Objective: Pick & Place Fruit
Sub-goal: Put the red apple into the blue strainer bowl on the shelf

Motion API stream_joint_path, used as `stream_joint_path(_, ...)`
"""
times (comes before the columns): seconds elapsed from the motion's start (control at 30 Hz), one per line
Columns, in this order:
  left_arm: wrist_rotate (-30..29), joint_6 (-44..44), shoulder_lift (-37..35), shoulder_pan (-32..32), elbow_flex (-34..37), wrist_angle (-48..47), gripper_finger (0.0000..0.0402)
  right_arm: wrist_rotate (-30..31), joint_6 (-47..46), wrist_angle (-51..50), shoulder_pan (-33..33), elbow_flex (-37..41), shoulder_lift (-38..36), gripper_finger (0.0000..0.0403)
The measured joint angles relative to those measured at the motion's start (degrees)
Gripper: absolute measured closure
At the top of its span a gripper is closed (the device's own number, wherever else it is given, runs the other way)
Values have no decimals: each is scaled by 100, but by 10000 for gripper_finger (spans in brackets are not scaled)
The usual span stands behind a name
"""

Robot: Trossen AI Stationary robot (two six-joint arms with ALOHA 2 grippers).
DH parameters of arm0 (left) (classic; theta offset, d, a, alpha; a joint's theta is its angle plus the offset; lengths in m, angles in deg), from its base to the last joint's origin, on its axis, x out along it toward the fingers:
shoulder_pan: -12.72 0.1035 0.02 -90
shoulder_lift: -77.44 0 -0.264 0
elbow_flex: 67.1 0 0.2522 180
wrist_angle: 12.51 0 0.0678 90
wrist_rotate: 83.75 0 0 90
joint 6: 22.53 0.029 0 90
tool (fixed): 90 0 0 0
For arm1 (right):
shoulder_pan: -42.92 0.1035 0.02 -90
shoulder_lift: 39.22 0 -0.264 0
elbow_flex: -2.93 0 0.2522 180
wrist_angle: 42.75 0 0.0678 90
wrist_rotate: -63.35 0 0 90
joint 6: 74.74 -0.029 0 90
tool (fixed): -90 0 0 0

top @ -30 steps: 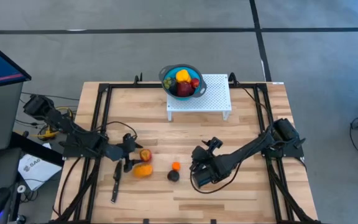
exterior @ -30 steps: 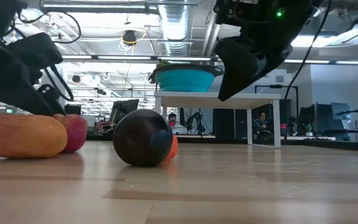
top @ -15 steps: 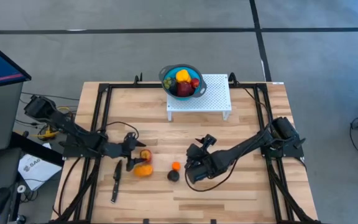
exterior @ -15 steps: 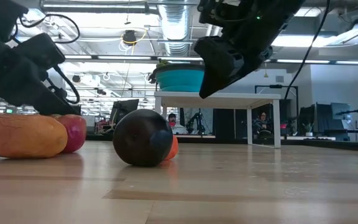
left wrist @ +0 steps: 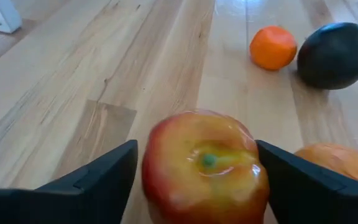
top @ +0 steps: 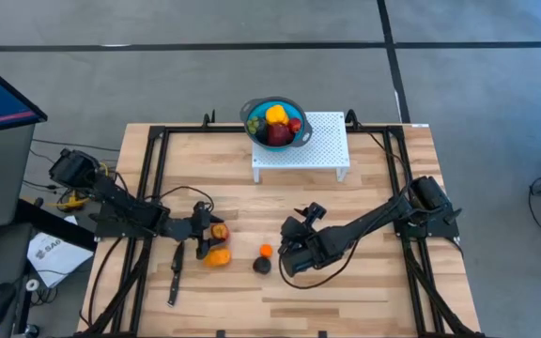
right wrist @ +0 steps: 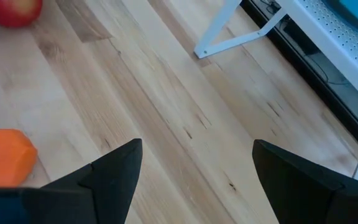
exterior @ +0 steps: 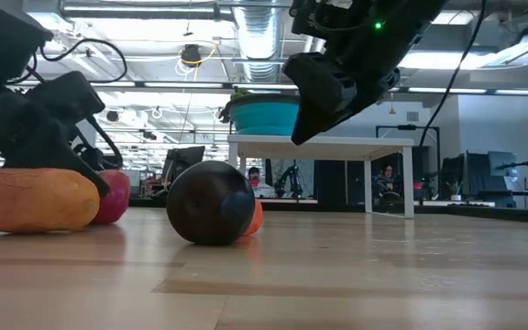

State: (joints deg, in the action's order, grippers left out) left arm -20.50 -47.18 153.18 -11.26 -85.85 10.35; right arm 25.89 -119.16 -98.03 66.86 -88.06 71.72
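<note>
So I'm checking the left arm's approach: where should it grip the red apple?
Across its rounded middle. The left gripper already has open fingers on either side of the red apple, which sits stem-dimple up; the orange fruit crowds one side.

A robotics lab in an open office. Exposed silver ceiling ducts (exterior: 259, 27) run overhead. Far desks hold dark monitors (exterior: 183, 160).

No legible text or labels.
</note>
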Motion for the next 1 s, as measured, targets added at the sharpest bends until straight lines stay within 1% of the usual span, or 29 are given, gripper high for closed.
stream_joint_path(0.13, 4, -7, 111, 111, -30, 228, 141, -91, -355, 89, -123, 0, 0, 103)
stream_joint_path(0.2, 4, -65, 111, 218, -78, 384, 166, -80, -416, 430, -204, 70, -3, 103)
stream_joint_path(0.23, 4, -109, 91, 291, -111, 483, 172, -19, -206, 747, -230, 176, -4, 103)
stream_joint_path(0.33, 4, -155, -18, 516, -237, 827, 173, 274, 842, 2108, -249, 681, 0, 103)
stream_joint_path(0.4, 34, -163, -116, 672, -322, 1116, 173, 282, 1626, 3220, -221, 1030, 0, 103)
stream_joint_path(0.47, 251, -189, -183, 832, -419, 1526, 170, 275, 2455, 4351, -180, 1372, 1, 103)
stream_joint_path(0.57, 646, -369, -240, 1037, -565, 2233, 154, 280, 3939, 6229, -143, 1763, 2, 103)
stream_joint_path(0.7, 903, -429, -238, 1178, -785, 2878, 153, 279, 5654, 8322, -147, 1938, 2, 103)
stream_joint_path(0.77, 918, -427, -238, 1224, -921, 2996, 158, 193, 6384, 8943, -163, 1910, 1, 103)
stream_joint_path(0.83, 918, -407, -238, 1250, -1047, 3049, 160, -58, 6912, 9270, -232, 1824, 2, 101)
stream_joint_path(0.93, 920, -228, -238, 1279, -1255, 3089, 154, -557, 7325, 9256, -355, 1616, 0, 101)
stream_joint_path(1.0, 881, -92, -239, 1285, -1339, 3087, 149, -632, 7436, 9011, -414, 1455, -1, 100)
